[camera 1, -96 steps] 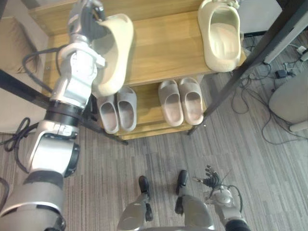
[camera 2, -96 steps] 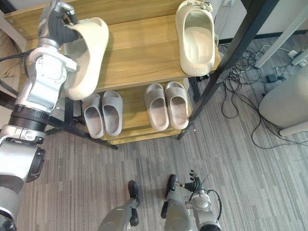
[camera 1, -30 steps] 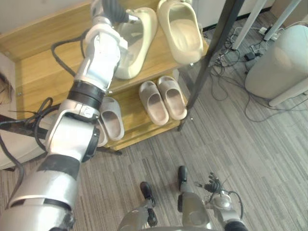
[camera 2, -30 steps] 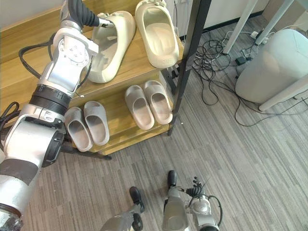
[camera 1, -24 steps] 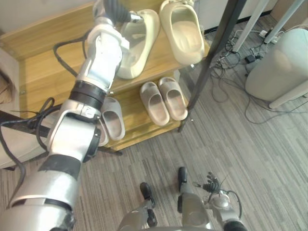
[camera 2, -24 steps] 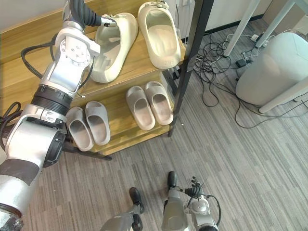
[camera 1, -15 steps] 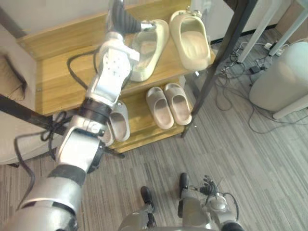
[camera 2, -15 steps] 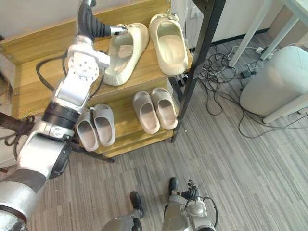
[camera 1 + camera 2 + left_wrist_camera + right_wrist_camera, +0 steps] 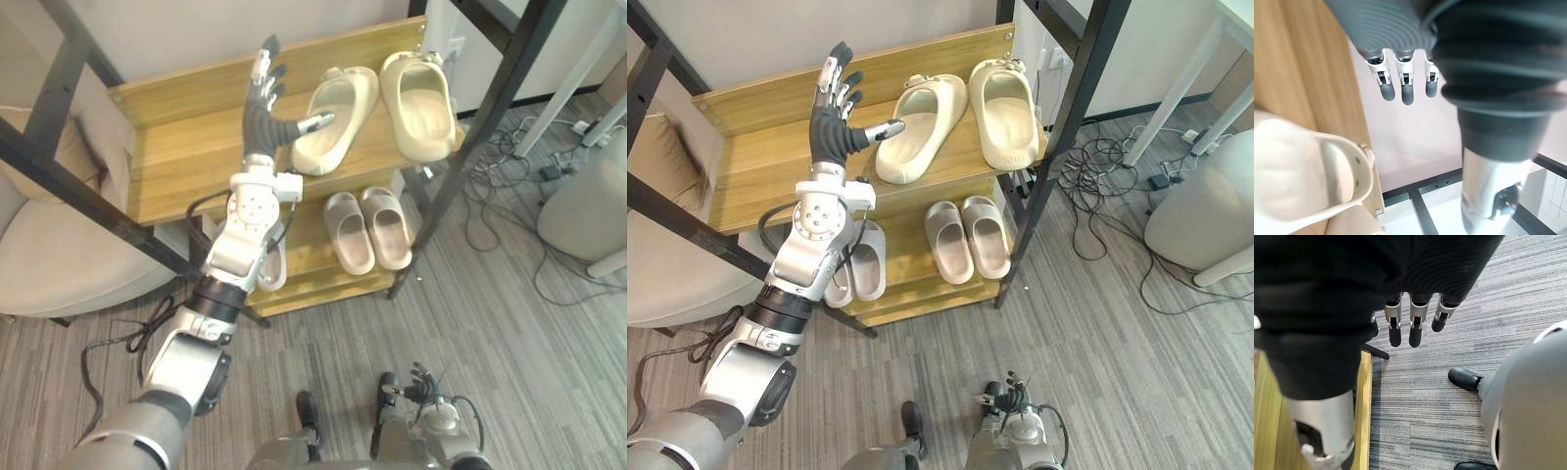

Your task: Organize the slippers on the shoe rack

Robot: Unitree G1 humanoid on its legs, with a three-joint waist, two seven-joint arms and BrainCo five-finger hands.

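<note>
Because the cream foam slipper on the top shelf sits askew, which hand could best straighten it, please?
Left: the open left hand is beside the angled cream foam slipper; the right hand hangs near the grey floor.

left cream slipper [image 9: 914, 129]: sole down, angled, top shelf of wooden shoe rack [image 9: 754, 171] | right cream slipper [image 9: 1006, 100]: just beside, straight | grey pair [image 9: 948, 242]: lower shelf | second grey pair [image 9: 869, 260]: lower shelf, partly hidden

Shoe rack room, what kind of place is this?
Probably an office or lab corner, set up like a home entryway: a wooden shoe rack with cream slippers, grey carpet, and loose cables.
</note>
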